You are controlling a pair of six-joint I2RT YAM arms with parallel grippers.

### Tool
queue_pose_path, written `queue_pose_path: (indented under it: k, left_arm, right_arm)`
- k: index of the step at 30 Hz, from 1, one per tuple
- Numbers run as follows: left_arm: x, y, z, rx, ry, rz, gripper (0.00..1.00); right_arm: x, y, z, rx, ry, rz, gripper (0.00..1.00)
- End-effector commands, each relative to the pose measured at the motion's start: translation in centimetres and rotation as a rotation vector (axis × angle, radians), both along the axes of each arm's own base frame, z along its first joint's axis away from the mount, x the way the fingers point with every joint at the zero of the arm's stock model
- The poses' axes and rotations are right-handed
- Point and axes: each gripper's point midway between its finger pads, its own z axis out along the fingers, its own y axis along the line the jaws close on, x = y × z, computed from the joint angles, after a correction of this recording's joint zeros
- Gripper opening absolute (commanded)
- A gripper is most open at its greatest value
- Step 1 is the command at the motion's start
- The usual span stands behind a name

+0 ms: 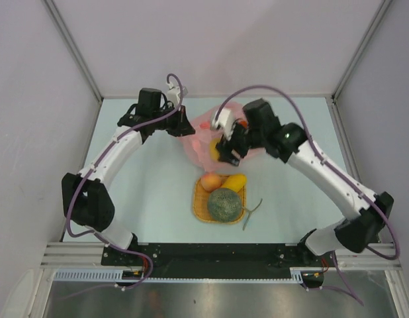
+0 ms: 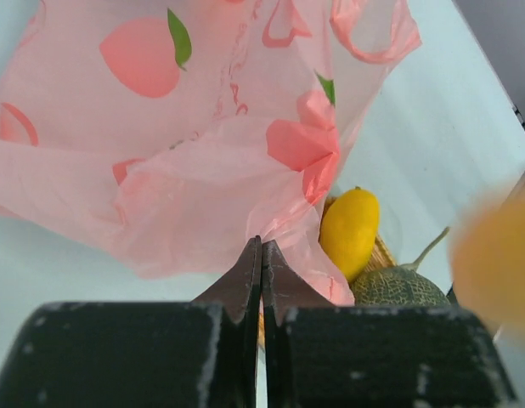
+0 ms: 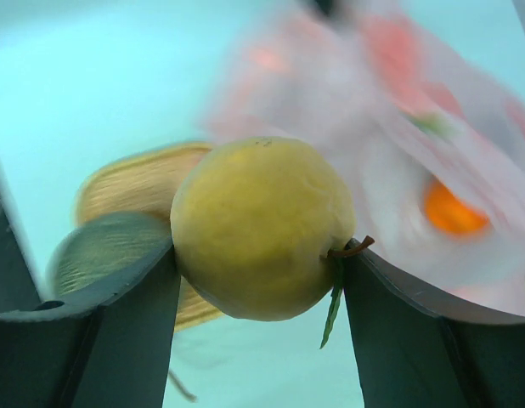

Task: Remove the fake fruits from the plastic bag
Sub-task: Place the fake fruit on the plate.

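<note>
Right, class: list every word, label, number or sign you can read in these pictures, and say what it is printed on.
None can be read in any view.
On the plastic bag, pinched in the left hand: printed peach shapes, green leaves and heart outlines only, no letters.
On the yellow fruit in the right hand: no sticker showing.
On the robot arms and woven mat: no legible markings.

Bag [image 1: 199, 140] lay behind mat [image 1: 199, 207]. On mat: melon [image 1: 224, 204] nearest, mango [image 1: 235, 182] and round fruit [image 1: 211, 180] behind it. My right pincer [image 3: 261, 255] held another fruit [image 3: 262, 212] over bag's near edge; my left pincer [image 2: 261, 255] pinched bag's left side.
</note>
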Motion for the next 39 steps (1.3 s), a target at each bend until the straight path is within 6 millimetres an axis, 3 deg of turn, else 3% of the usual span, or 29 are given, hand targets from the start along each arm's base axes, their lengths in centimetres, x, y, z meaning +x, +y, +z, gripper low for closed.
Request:
queue_pose_path:
  k: [1,2,3,6,7,8,13,14,18,22,23,31,39]
  left_arm:
    - [-1.4,-0.2,1.5,-0.094,-0.020,0.013,0.00]
    - [-2.0,-0.4,2.2,-0.127,-0.025,0.010,0.00]
    - [-2.5,-0.5,1.6,-0.138,-0.009,0.002,0.00]
    - [-2.8,0.1,1.6,-0.148,-0.009,0.057,0.00]
    - [-3.0,0.5,1.5,-0.133,-0.031,0.061,0.00]
    - [-3.4,1.1,2.3,-0.127,-0.068,0.069,0.00]
    - [-5.5,2.6,-1.6,-0.023,0.003,0.062,0.00]
    - [-5.7,3.0,-2.2,-0.015,0.022,0.076,0.01]
    - [-8.8,3.9,-3.9,-0.036,0.049,0.071,0.00]
    - [-9.9,4.0,-3.5,-0.074,0.039,0.093,0.00]
    - [-10.0,4.0,-3.4,-0.079,0.032,0.093,0.00]
    - [-9.1,4.1,-1.8,-0.094,-0.036,0.098,0.00]
    - [-7.5,3.9,-0.9,-0.093,-0.052,0.101,0.00]
  right_arm:
    - [-10.7,4.7,2.3,-0.095,-0.203,0.387,0.08]
    - [-12.0,5.2,1.9,-0.110,-0.200,0.428,0.00]
    - [-14.6,6.0,0.8,-0.138,-0.175,0.513,0.00]
    - [-17.1,7.0,-2.5,-0.236,-0.115,0.631,0.00]
    - [-17.5,7.9,-3.9,-0.260,-0.068,0.655,0.00]
    - [-17.6,8.3,-4.0,-0.270,-0.054,0.666,0.00]
    - [-18.8,12.0,-7.4,-0.379,-0.019,0.744,0.00]
    - [-18.6,12.7,-9.0,-0.423,-0.025,0.757,0.00]
    - [-18.6,13.8,-11.6,-0.549,-0.042,0.777,0.00]
    - [-18.1,13.8,-13.9,-0.648,-0.126,0.749,0.00]
    - [-18.5,14.0,-14.2,-0.658,-0.149,0.757,0.00]
    - [-15.6,13.0,-15.3,-0.786,-0.280,0.700,0.00]
    - [-14.1,12.9,-16.4,-0.846,-0.290,0.701,0.00]
